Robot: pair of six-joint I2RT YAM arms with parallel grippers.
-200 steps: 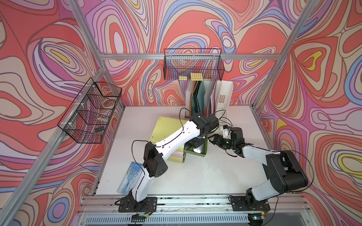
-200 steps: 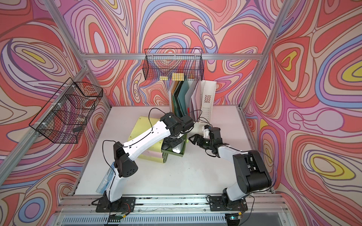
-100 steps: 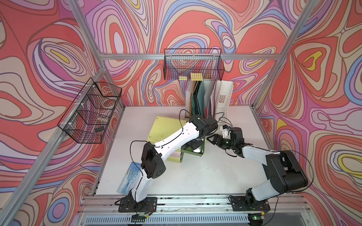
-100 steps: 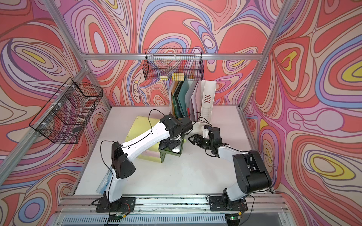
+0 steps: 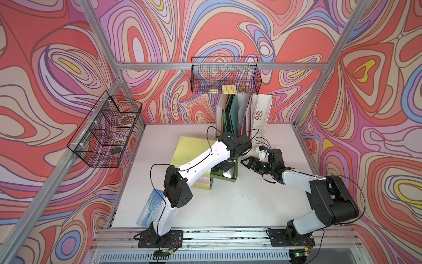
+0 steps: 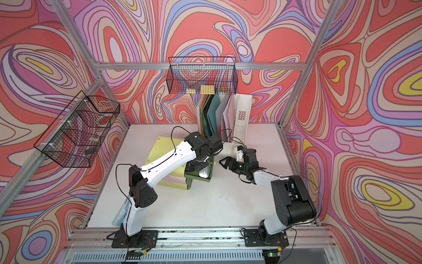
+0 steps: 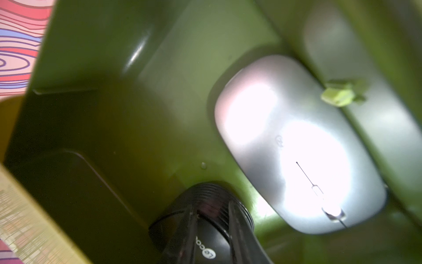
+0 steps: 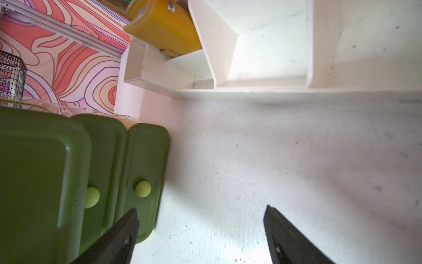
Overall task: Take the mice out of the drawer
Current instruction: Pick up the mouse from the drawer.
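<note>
Grip first: the left claw (image 7: 211, 205) is still part open over a small black oval plastic mouse with a round white logo (image 7: 206, 245). Its two dark fingers (image 7: 190, 228) are over the glossy shell with the logo showing between them. They have no grip yet. Claw and black mouse are both inside the dark green plastic drawer (image 7: 102, 109), low over its floor. Just beside the claw a silver oval plastic mouse (image 7: 292, 146) lies flat on the drawer floor, scroll wheel up. Whether it touches the black one I cannot tell. No other mice show clearly.

Both look light and rigid — hard shells, smooth and domed, so likely to squirt out of a pinch set high on the curve. The safer hold, I judge, is across the narrow width, low on the straighter flanks near the middle, clear of wheel and buttons. The fingers appear to be toward one end of the black mouse; a hold there could let it pivot on the lift. The silver mouse, lying close against the drawer wall, leaves little room for a finger on that flank.

The right claw (image 8: 202, 210) stands wide and holds nothing. It hovers over the white bench (image 8: 285, 160), with green drawer fronts with pale round knobs (image 8: 142, 188) just to one side of it and a white plastic file rack (image 8: 262, 57) ahead.
</note>
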